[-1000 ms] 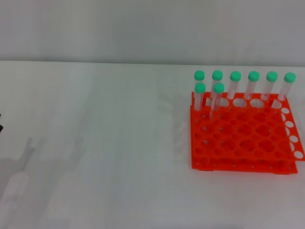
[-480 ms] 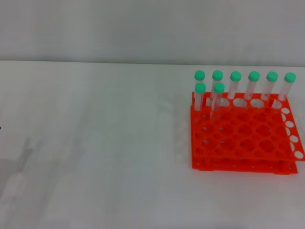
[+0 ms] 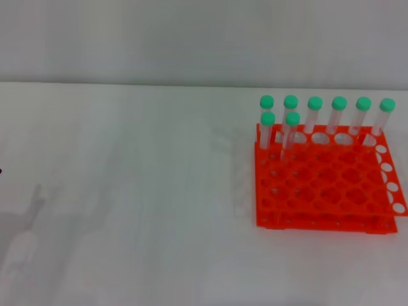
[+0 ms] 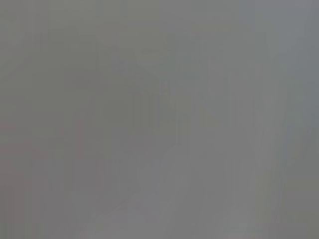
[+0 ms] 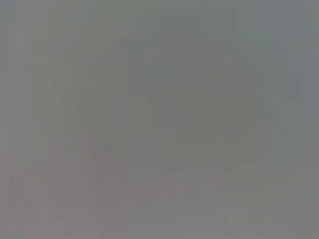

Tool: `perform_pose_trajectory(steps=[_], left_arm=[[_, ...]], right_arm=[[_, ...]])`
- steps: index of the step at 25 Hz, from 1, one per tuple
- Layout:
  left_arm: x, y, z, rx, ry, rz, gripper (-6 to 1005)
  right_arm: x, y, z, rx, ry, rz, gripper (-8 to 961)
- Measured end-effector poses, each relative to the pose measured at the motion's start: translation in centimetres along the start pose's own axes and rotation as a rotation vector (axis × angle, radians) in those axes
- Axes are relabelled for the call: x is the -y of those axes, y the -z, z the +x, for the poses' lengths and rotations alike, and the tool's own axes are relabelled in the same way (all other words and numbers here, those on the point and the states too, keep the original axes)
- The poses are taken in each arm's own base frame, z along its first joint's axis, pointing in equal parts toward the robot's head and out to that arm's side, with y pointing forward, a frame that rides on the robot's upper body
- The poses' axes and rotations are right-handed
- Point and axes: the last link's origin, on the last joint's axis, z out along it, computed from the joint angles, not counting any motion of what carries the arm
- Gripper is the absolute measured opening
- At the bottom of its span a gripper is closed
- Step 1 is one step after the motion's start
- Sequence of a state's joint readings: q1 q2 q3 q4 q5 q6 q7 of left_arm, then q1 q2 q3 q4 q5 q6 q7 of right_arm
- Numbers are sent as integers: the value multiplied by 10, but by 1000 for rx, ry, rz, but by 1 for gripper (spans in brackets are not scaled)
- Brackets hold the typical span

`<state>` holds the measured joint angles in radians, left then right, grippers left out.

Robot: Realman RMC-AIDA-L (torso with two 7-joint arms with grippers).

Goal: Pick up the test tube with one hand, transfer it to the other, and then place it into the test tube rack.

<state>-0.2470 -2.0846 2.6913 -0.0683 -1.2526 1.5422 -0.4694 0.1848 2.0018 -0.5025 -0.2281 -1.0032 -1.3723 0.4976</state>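
Observation:
The orange test tube rack (image 3: pixel 325 188) stands on the white table at the right in the head view. Several clear test tubes with green caps stand upright in it: a row along its far edge (image 3: pixel 338 115) and two in the row in front, at the rack's left end (image 3: pixel 291 131). They all look alike, and no tube lies loose on the table. Neither gripper shows in the head view. Both wrist views show only a flat grey surface, with no fingers and no tube.
The white table (image 3: pixel 140 191) stretches left of the rack, with faint shadows at its front left. A pale wall runs along the far edge. Most of the rack's holes stand open.
A dark bit of the left arm at the left edge has slipped almost fully out of view. The rack and tubes have not moved.

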Motion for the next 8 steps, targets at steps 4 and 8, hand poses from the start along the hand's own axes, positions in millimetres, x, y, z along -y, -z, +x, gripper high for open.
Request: perform_pose_trajectory(steps=[4,8], left_arm=[[0,0,0,0,0,0,897],[0,0,0,0,1,0,897]], right_arm=[[0,0,0,0,0,0,827],[0,0,0,-1,0,0,827]])
